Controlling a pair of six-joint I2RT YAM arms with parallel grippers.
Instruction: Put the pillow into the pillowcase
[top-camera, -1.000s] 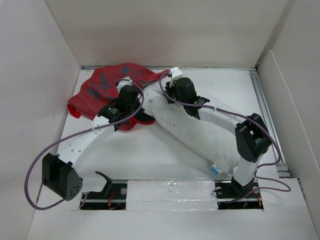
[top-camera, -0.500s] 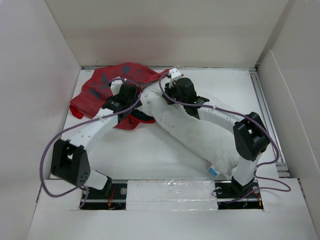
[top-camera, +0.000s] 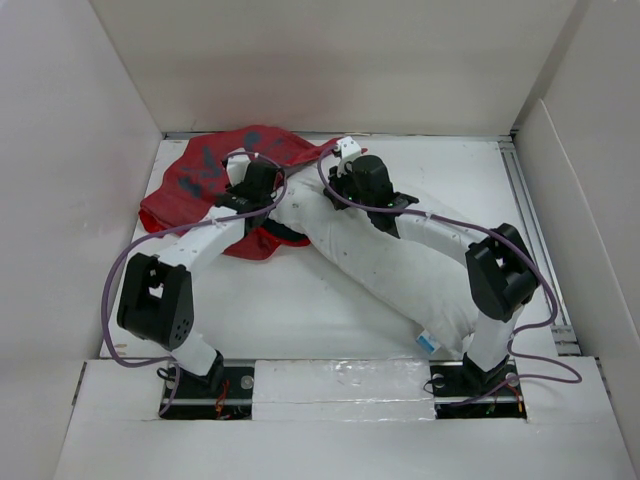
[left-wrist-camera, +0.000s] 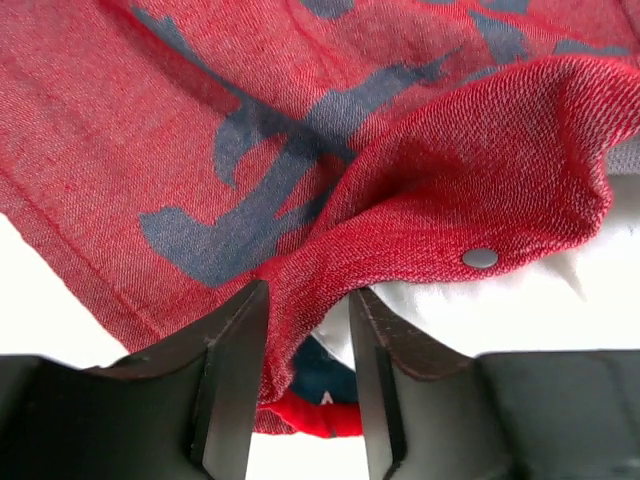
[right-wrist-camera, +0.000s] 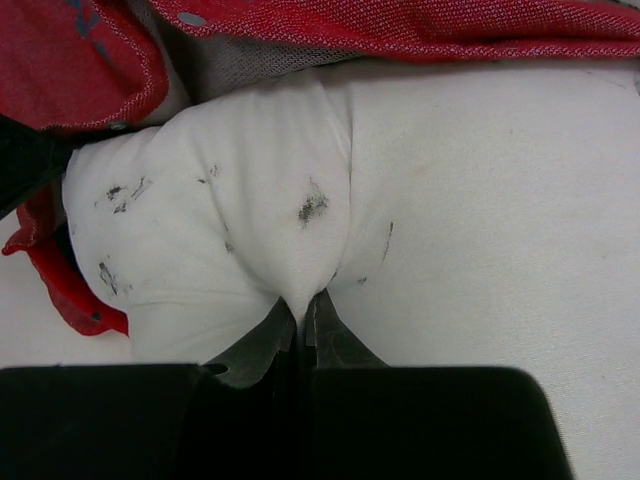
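The white pillow (top-camera: 400, 270) lies diagonally from the near right to the table's middle, its blue-and-white tag (top-camera: 430, 340) at the near end. The red pillowcase (top-camera: 200, 175), dull side with grey-blue marks up, lies bunched at the far left, its open edge against the pillow's far end. My left gripper (top-camera: 262, 185) is part open around a fold of the pillowcase hem (left-wrist-camera: 400, 210), by a metal snap (left-wrist-camera: 480, 257). My right gripper (top-camera: 335, 185) is shut on a pinch of the pillow (right-wrist-camera: 300, 210) near its far end, the jaws pressed together.
White walls box in the table on the left, back and right. A metal rail (top-camera: 535, 230) runs along the right edge. Purple cables loop off both arms. Both arm bases stand at the near edge.
The left arm's elbow has swung up and in from the near left. The left gripper has shifted slightly farther along the pillowcase edge. The right arm and pillow have barely moved.
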